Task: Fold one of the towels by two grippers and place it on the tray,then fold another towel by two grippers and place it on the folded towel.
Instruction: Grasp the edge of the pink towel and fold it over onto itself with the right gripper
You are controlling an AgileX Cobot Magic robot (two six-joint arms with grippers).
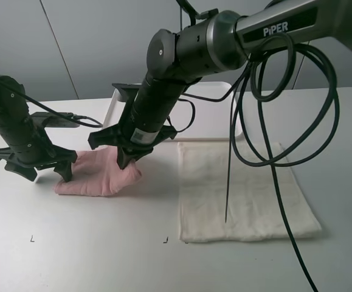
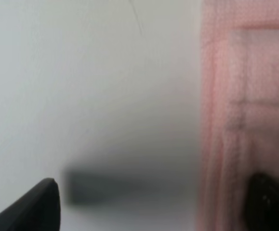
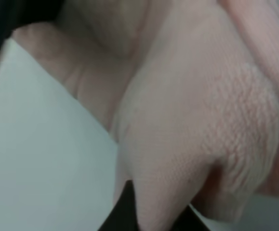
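The pink towel (image 1: 96, 175) lies bunched and partly folded on the table, left of centre. My right gripper (image 1: 128, 159) reaches across and is shut on the towel's right side, lifting a fold. In the right wrist view the pink towel (image 3: 187, 110) fills the frame, pinched at the right gripper (image 3: 146, 214). My left gripper (image 1: 45, 173) stands open at the towel's left edge. In the left wrist view one fingertip (image 2: 269, 202) is over the pink towel (image 2: 247, 96), the other on bare table. The cream-white towel (image 1: 242, 191) lies flat to the right. The tray (image 1: 212, 121) sits behind, partly hidden by the right arm.
Black cables (image 1: 273, 152) hang from the right arm and trail across the cream-white towel. Small corner marks (image 1: 165, 239) are printed on the table near the front. A grey wall stands behind the table.
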